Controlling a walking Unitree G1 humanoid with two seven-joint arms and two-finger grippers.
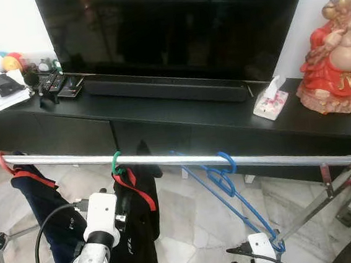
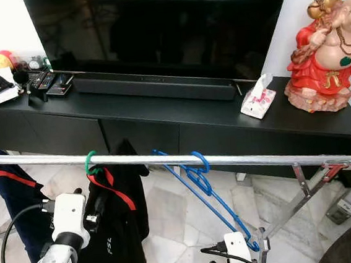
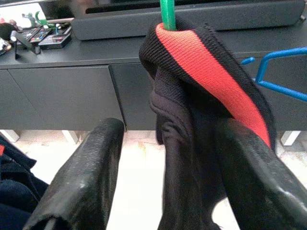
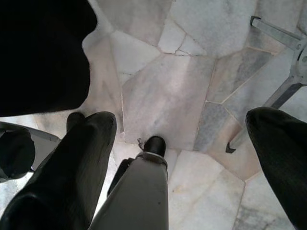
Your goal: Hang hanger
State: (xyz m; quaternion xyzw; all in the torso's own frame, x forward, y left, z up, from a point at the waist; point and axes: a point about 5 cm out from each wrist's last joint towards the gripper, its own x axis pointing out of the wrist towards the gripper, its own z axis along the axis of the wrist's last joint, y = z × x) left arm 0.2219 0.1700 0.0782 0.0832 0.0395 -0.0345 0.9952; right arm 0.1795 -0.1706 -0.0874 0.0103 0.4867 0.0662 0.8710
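Note:
A silver clothes rail (image 1: 184, 160) runs across in front of me. A green hanger (image 1: 115, 161) hooks over it, carrying a black garment with red trim (image 1: 142, 234). My left gripper (image 1: 127, 201) is up against this garment just below the rail. In the left wrist view it (image 3: 170, 129) is open, with the red-trimmed collar (image 3: 206, 62) lying between the fingers below the green hook (image 3: 168, 14). An empty blue hanger (image 1: 231, 188) hangs slanted from the rail further right. My right gripper (image 4: 184, 117) is low, open, pointing at the marble floor with nothing in it.
A red hanger (image 1: 3, 162) with a navy garment (image 1: 43, 206) hangs at the rail's left end. Behind stands a black TV console (image 1: 161, 114) with a TV (image 1: 178, 25), a tissue box (image 1: 270, 103) and a red statue (image 1: 336, 60). The rail's folding leg (image 1: 313, 208) slants at right.

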